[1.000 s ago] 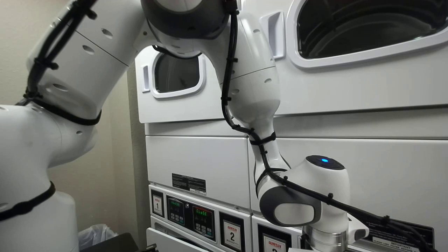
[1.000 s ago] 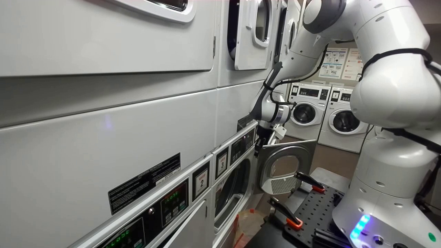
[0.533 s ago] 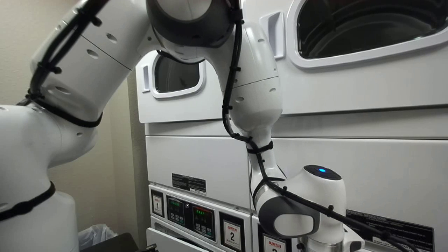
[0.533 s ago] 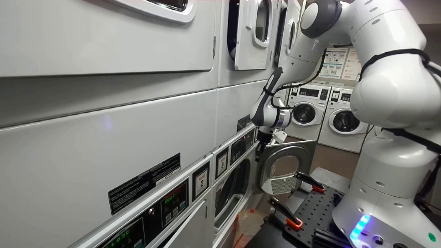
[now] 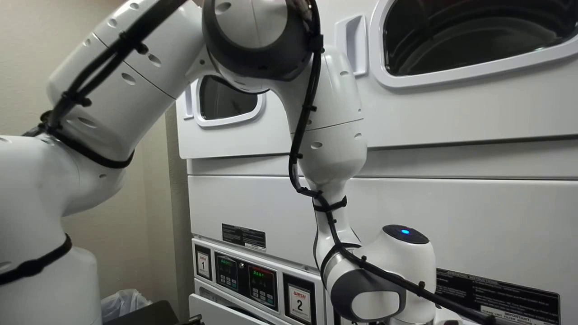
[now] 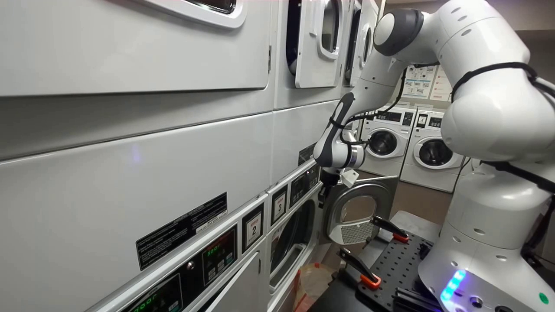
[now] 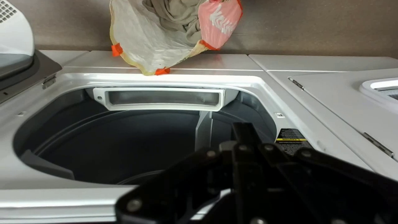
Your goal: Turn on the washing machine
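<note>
Washing machine [image 5: 492, 221] and I share an exterior view: its white front takes up the right side, with the dark window [image 5: 469, 40] at upper right and a black label [image 5: 519, 295] at lower right. In the wrist view my gripper [image 7: 245, 130], pressed together, shows at lower right, in front of an open drum [image 7: 133, 140]; I cannot tell whether it touches anything.

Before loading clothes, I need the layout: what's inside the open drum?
In the wrist view, the dark drum shows grey ribs and, at its mouth, a white-framed slot. The jaws hide its lower right; the white rim covers whatever lies behind it.
</note>
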